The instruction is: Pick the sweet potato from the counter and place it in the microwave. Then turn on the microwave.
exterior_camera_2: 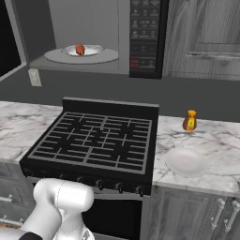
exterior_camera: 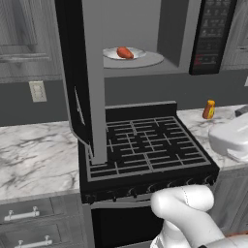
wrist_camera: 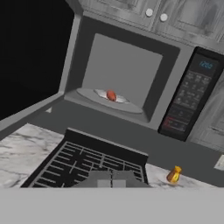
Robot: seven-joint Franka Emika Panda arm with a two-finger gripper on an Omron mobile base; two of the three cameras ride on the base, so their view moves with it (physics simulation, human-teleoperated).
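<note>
Fingers (wrist_camera: 105,176) pressed together; sweet potato (wrist_camera: 111,96) lies flat across plate (wrist_camera: 123,100).

Flat, even rendered light; soft, slightly blurry low-resolution views.

1. I am in a kitchen in a home.
2. A black stove (exterior_camera_2: 96,140) with a grate top sits in front of me.
3. A microwave (exterior_camera_2: 93,37) hangs open above it.
4. The counter (exterior_camera_2: 206,150) looks like white marble, with grey drawers (exterior_camera: 29,220) under it and grey cupboards (exterior_camera_2: 204,37) above.
</note>
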